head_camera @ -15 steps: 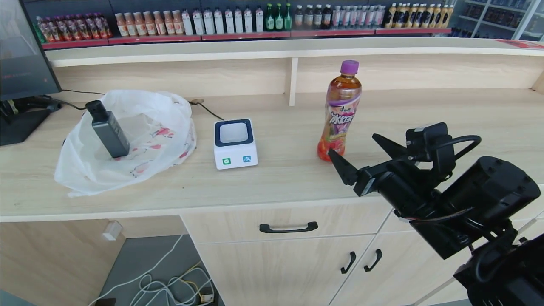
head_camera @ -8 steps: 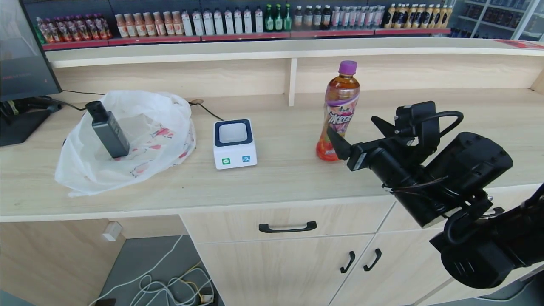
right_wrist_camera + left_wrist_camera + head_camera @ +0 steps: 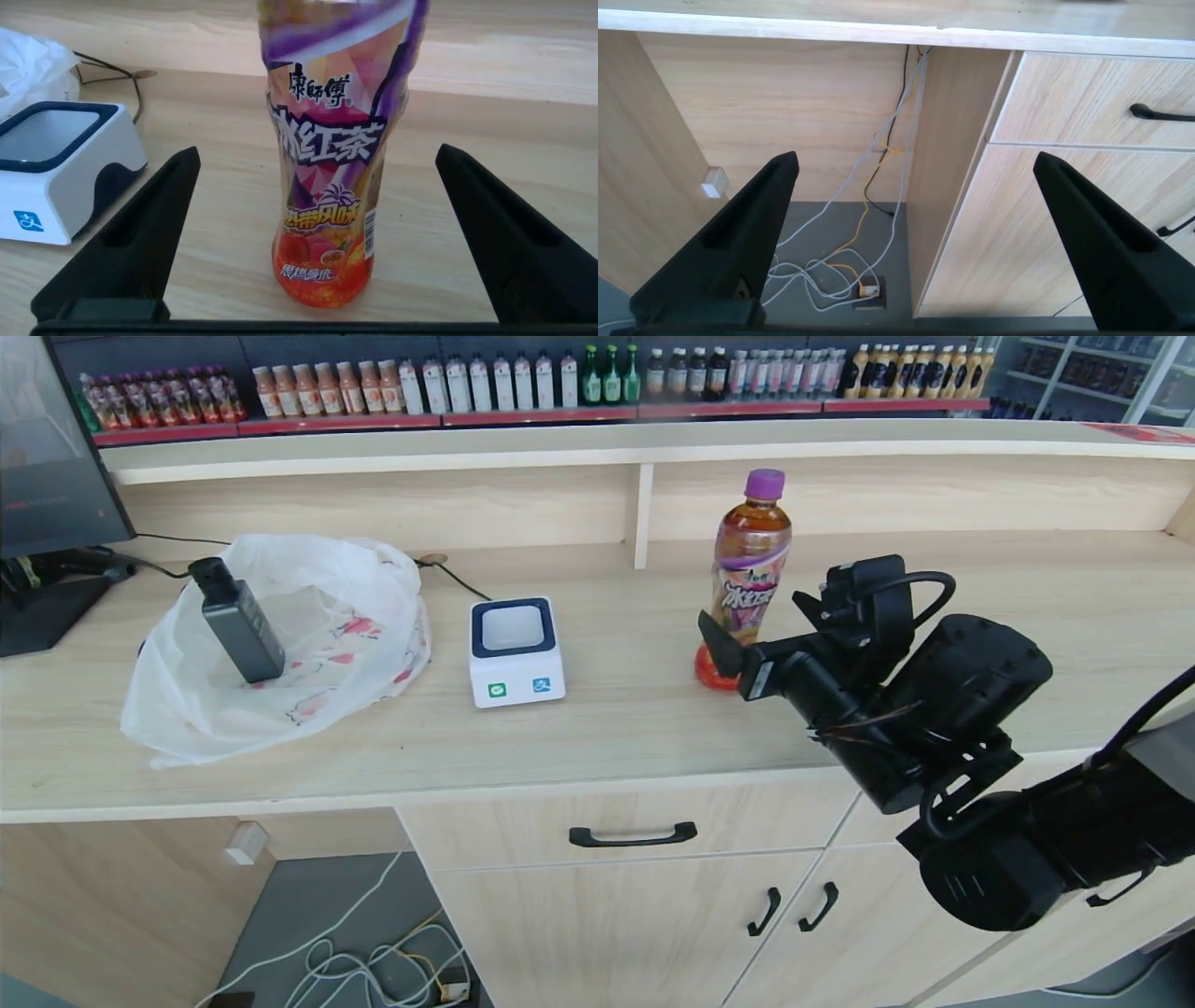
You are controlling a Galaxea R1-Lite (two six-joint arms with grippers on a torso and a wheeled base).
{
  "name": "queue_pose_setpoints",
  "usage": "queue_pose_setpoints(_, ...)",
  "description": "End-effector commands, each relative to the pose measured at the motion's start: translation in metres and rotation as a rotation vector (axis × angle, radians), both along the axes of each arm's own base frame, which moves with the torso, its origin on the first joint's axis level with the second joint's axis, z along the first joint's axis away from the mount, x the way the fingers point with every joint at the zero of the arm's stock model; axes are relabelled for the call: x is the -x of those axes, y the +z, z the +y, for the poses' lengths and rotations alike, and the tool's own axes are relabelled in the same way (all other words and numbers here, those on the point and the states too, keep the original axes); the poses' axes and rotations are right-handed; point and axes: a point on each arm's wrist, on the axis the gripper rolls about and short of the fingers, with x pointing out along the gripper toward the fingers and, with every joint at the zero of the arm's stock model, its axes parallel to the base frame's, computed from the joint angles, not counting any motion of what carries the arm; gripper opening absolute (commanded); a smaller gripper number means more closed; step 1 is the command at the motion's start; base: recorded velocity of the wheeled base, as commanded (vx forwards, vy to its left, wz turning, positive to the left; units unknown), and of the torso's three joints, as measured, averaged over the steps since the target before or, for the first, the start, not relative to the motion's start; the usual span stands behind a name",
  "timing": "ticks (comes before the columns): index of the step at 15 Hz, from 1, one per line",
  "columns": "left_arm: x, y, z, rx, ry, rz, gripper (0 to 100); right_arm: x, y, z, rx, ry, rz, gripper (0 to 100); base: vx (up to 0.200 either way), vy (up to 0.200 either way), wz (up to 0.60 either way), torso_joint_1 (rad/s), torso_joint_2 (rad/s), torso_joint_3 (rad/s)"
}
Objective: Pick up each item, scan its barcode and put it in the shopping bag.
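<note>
Right claw (image 3: 750, 607): fingers spread apart, the tea bottle (image 3: 750, 560) framed between them, untouched.
Tea bottle: upright on the counter (image 3: 616, 728), well apart from the shopping bag (image 3: 355, 616).
Risk: the tall bottle could be tipped if nudged by one finger before both are closed.
Writing: a barcode (image 3: 366, 231) is seen low on the label; other print is left unread.

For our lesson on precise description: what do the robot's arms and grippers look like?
The right arm is matte black, with bulky rounded housings and a black cable looping over its boxy wrist block. The right gripper has two black wedge-shaped fingers tapering to points and a small pale label at its base. The left gripper has the same fingers.
</note>
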Motion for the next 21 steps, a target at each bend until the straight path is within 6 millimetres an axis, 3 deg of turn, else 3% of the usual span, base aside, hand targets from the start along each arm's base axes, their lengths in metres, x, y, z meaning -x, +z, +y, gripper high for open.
queue_pose_setpoints(1,0.0,0.0,0.0,0.0,0.0,0.001,100,-0.009,-0.007,0.006,0.008,0.002,0.013,100,0.0,0.0,0.0,0.0,0.0,0.0)
queue_pose_setpoints(10,0.0,0.0,0.0,0.0,0.0,0.001,100,-0.036,-0.017,0.019,0.019,-0.002,0.038,100,0.0,0.0,0.0,0.0,0.0,0.0)
queue_pose_setpoints(15,0.0,0.0,0.0,0.0,0.0,0.001,100,-0.052,-0.004,0.023,0.005,-0.008,0.051,100,0.0,0.0,0.0,0.0,0.0,0.0)
queue_pose_setpoints(21,0.0,0.0,0.0,0.0,0.0,0.001,100,-0.055,0.004,0.021,0.0,-0.017,0.041,100,0.0,0.0,0.0,0.0,0.0,0.0)
